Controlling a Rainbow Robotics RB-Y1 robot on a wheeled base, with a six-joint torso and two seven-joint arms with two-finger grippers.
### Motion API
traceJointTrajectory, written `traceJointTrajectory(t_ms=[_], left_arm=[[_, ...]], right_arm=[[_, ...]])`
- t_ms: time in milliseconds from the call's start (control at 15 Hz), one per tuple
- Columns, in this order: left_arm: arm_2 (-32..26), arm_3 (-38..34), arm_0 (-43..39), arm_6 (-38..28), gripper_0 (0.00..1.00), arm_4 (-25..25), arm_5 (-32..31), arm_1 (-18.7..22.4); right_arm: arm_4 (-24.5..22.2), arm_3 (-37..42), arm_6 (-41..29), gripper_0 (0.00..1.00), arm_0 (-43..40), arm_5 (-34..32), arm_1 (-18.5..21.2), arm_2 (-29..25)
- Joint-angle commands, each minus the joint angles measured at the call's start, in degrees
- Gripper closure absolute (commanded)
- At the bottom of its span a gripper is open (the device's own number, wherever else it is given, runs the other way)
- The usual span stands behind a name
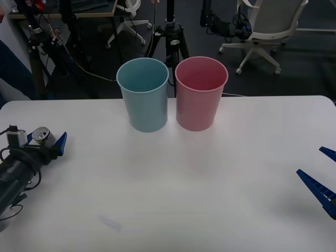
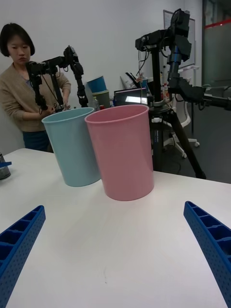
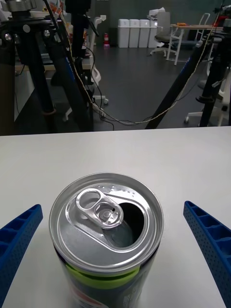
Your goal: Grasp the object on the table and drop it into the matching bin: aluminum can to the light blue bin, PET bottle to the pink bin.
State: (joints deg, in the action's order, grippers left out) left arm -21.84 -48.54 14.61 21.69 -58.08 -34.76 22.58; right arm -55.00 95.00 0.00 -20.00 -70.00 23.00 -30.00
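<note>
A: While my left tool (image 1: 48, 143) sits low at the bench's left edge, where's the can?

B: The can (image 3: 107, 236) stands upright on the white bench (image 1: 173, 184), right between my left tool's blue fingers (image 3: 17, 240). Fingers spread apart, one either side, neither touching it in the left wrist view. Silver top, tab up, mouth opened, dark body with a green band.

A: From the front?

B: The can's silver top shows just behind the blue fingertip, far left of the bench, well apart from both bins.

A: Bins?

B: The light blue bin (image 1: 143, 94) and the pink bin (image 1: 200, 93) stand upright side by side at the bench's far middle, blue on my left, nearly touching.

A: Right side?

B: My right tool (image 1: 320, 176) hovers over the bench's right edge, fingers wide apart, holding nothing, facing the bins across bare bench.
</note>
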Motion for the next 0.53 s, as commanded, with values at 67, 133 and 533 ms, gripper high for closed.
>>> traceJointTrajectory(t_ms=[67, 133, 533], left_arm=[[0.1, 0.1, 0.3, -0.2, 0.42, 0.0, 0.7, 0.0], [0.0, 0.1, 0.3, -0.5, 0.86, 0.0, 0.7, 0.0], [-0.5, 0.1, 0.3, -1.4, 1.00, 0.2, 0.7, 0.0]], right_arm=[[0.0, 0.0, 0.0, 0.00, 0.0, 0.0, 0.0, 0.0], [0.0, 0.0, 0.0, 0.00, 0.0, 0.0, 0.0, 0.0], [0.0, 0.0, 0.0, 0.00, 0.0, 0.0, 0.0, 0.0]])
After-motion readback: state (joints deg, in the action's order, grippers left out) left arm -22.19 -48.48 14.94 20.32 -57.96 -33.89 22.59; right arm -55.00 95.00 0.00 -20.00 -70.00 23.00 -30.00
